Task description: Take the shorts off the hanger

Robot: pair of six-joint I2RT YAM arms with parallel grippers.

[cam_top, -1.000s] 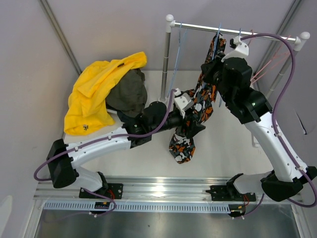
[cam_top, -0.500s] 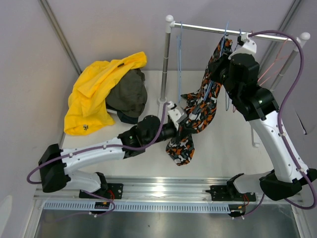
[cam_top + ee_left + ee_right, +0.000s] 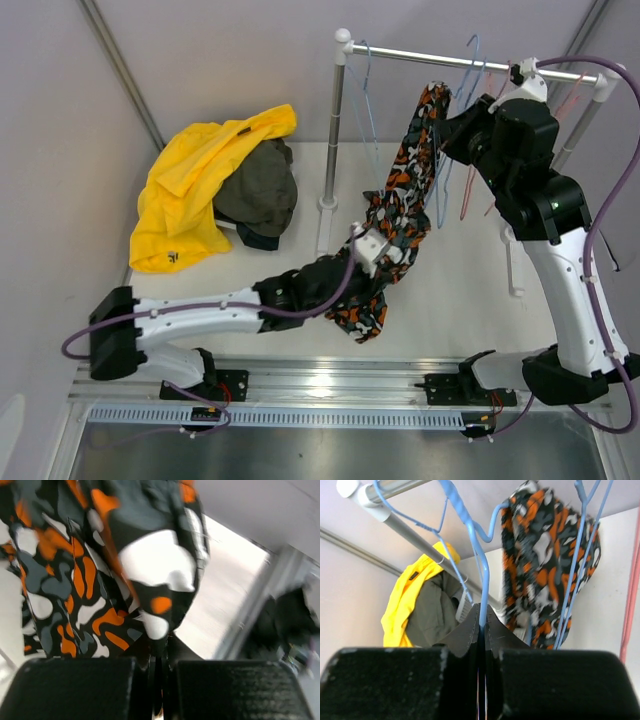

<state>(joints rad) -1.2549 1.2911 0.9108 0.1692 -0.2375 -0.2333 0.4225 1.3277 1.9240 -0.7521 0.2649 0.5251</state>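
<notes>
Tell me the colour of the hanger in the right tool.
The hanger is light blue, clearest in the right wrist view.

We see our right gripper [image 3: 481, 619] at the bottom, its two black fingers [image 3: 385, 680] pressed tight on a thin blue wire hanger [image 3: 483, 595]. The wire goes straight up from the pinch. In the top left corner is a shiny metal rail [image 3: 400, 489] with a white end cap [image 3: 350, 487]. Orange, black and white patchy fabric shorts [image 3: 540, 565] hang at the upper right, and a second blue wire hanger [image 3: 570, 565] crosses in front of them. On the left lie bright yellow fabric shorts [image 3: 402, 605], touching olive green fabric shorts [image 3: 432, 615]. A thin pink wire [image 3: 631, 580] runs down the right edge.
</notes>
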